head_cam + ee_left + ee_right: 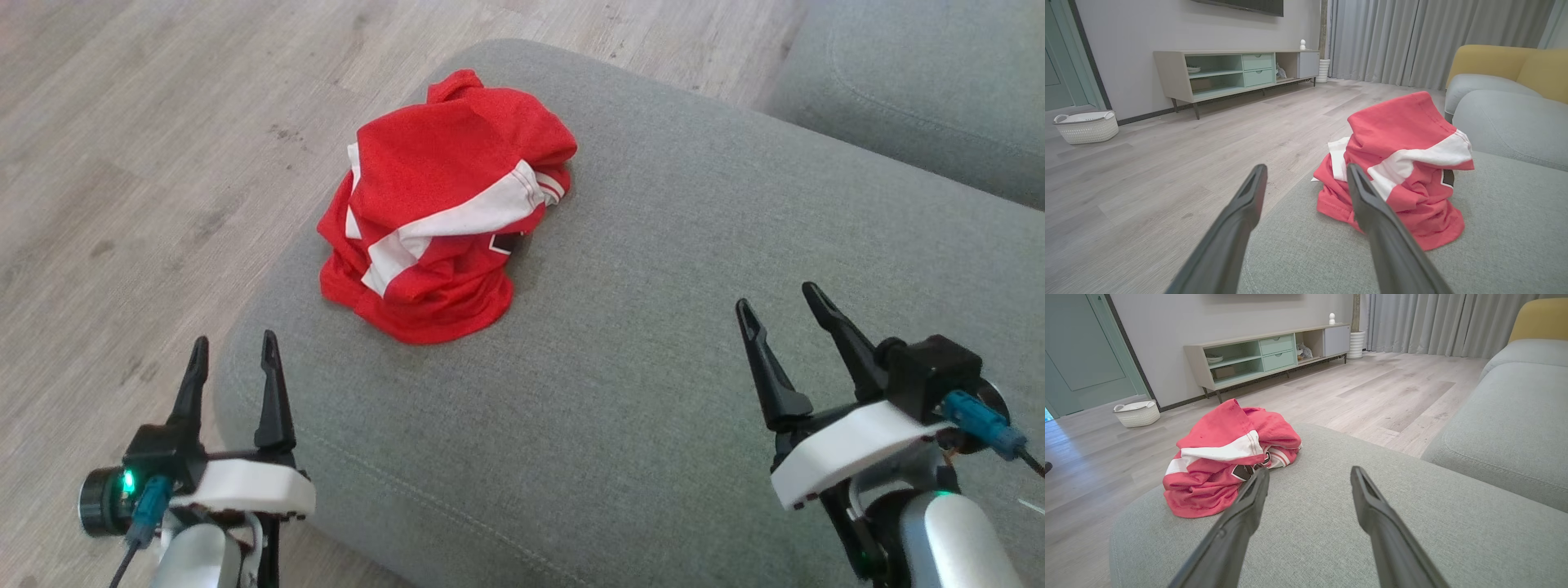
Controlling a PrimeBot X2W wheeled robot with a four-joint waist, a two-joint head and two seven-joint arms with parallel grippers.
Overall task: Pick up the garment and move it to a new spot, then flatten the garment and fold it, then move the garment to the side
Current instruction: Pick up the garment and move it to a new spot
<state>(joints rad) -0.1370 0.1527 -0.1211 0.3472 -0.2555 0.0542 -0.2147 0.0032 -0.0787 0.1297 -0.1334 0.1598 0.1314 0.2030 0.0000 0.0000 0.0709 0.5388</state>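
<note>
The garment (437, 212) is a red shirt with white stripes, crumpled in a heap near the far left edge of a grey cushion (653, 343). It also lies ahead of the fingers in the left wrist view, garment (1404, 163), and to the left in the right wrist view, garment (1229, 457). My left gripper (233, 355) is open at the cushion's near left corner, short of the heap and holding nothing. My right gripper (780, 302) is open over the cushion's right part, well to the right of the garment, and it too holds nothing.
Wooden floor (122, 163) lies left of and beyond the cushion. A second grey cushion (922, 82) sits at the far right, with a yellow backrest (1502, 61). A low cabinet (1265, 355) and a white basket (1137, 413) stand by the far wall.
</note>
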